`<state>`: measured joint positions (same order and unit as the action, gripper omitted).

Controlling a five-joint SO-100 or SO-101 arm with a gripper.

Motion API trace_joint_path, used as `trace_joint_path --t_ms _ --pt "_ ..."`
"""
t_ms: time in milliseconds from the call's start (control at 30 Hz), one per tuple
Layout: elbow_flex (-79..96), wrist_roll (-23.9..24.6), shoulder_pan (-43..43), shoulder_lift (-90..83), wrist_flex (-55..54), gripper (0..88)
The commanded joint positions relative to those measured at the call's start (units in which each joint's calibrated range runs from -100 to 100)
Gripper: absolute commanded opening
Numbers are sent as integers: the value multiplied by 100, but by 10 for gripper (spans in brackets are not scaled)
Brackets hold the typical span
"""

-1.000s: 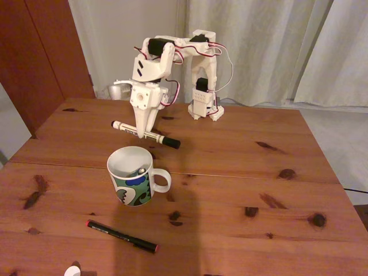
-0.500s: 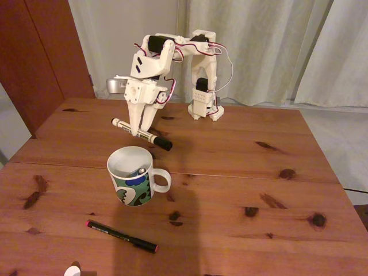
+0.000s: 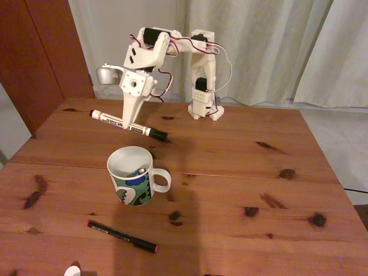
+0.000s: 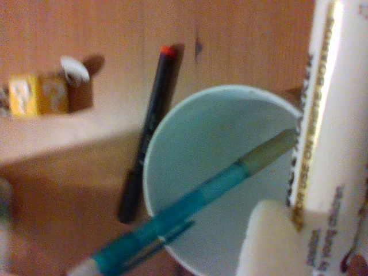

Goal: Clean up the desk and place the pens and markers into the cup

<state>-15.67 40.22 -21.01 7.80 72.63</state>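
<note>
Nearest in the fixed view, one long black pen (image 3: pixel 122 236) lies flat on the wooden desk (image 3: pixel 241 172), its long axis running left to right with the pink-red tip toward the left; in the wrist view it (image 4: pixel 147 132) lies beside the cup. Behind it stands one white mug (image 3: pixel 131 175) with a green and blue swirl, handle to the right, holding one teal pen (image 4: pixel 190 204) that leans across the white inside. Farther back, the gripper (image 3: pixel 129 126) is clamped on one white-bodied marker (image 3: pixel 127 125), lifted above the desk behind the cup. The marker is nearly level, black cap lower and to the right, bare end up and to the left. Compared with half a second ago, arm and marker sit higher and farther left. Three writing sticks in all, one cup.
</note>
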Motion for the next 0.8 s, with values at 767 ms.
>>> trace_joint_path --t_ms 767 --pt "-3735 -2058 -444 2261 -67 8"
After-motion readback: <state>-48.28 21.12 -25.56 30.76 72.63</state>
